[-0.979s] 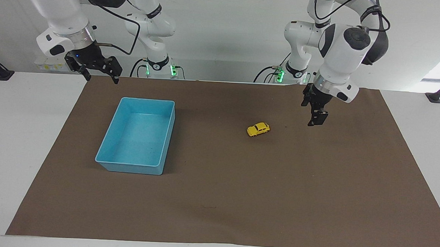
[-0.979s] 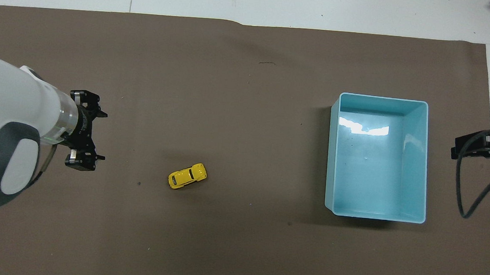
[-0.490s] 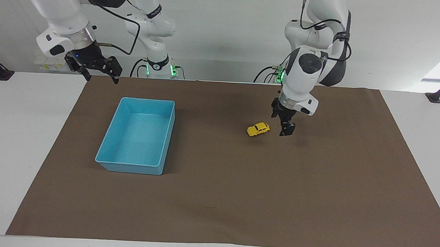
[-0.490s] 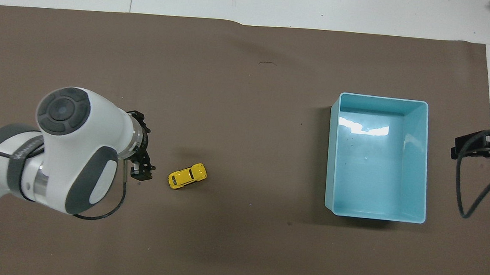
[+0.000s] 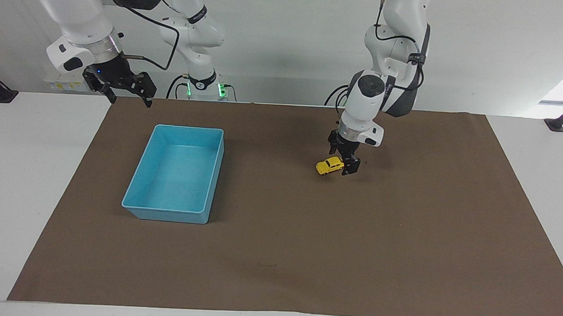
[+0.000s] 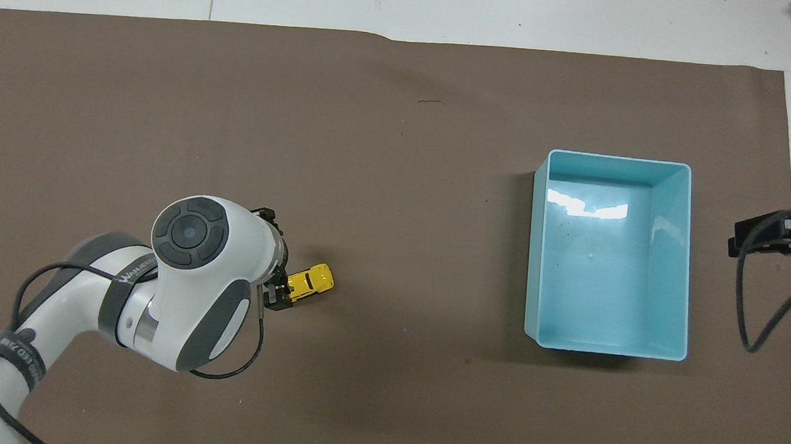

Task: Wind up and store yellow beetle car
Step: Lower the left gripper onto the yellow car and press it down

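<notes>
Yellow beetle car (image 5: 329, 166) on mat, rear end below spread left pincer (image 5: 346, 164) fingers, not gripped.

You had the yellow beetle car (image 5: 329, 166) (image 6: 310, 282) sitting upright on its wheels on the brown mat (image 5: 277, 253) (image 6: 383, 402), toward the left arm's end of the table and somewhat closer to the mat's robot-side edge than to the edge away from the robots. It was a tiny, bright yellow toy with a rounded body and dark windows (its wheels were barely visible). It lay at a slant to the mat's edges. In the overhead view, the end pointing toward the left arm's end was partly covered from above.
</notes>
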`<state>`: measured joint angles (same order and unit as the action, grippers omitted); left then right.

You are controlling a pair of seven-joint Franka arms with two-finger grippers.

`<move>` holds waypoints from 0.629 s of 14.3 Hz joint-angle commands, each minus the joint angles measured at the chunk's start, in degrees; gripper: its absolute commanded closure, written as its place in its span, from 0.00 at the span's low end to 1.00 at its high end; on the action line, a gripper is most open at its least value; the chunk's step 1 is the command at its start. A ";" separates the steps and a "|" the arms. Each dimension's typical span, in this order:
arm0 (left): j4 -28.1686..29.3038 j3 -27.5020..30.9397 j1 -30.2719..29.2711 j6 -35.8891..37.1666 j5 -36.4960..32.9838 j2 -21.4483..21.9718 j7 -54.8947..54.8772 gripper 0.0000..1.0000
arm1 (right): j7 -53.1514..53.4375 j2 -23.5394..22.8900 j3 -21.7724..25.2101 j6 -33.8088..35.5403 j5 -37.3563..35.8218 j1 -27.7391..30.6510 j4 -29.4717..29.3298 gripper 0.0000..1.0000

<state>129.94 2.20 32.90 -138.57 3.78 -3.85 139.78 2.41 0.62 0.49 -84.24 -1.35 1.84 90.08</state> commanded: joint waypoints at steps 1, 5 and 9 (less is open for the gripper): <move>2.07 1.14 2.16 -3.72 0.79 -1.25 1.72 0.00 | -0.04 0.00 -0.23 0.39 0.21 0.27 -0.16 0.00; 3.47 1.14 3.30 -5.04 0.79 -1.51 1.81 0.00 | -0.04 0.00 -0.23 0.39 0.21 0.27 -0.16 0.00; 3.39 1.31 4.19 -5.05 0.79 -2.30 1.64 0.00 | -0.04 0.00 -0.23 0.39 0.21 0.27 -0.16 0.00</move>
<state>132.37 2.23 35.48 -142.48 3.78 -6.38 140.93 2.41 0.62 0.49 -84.24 -1.35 1.84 90.08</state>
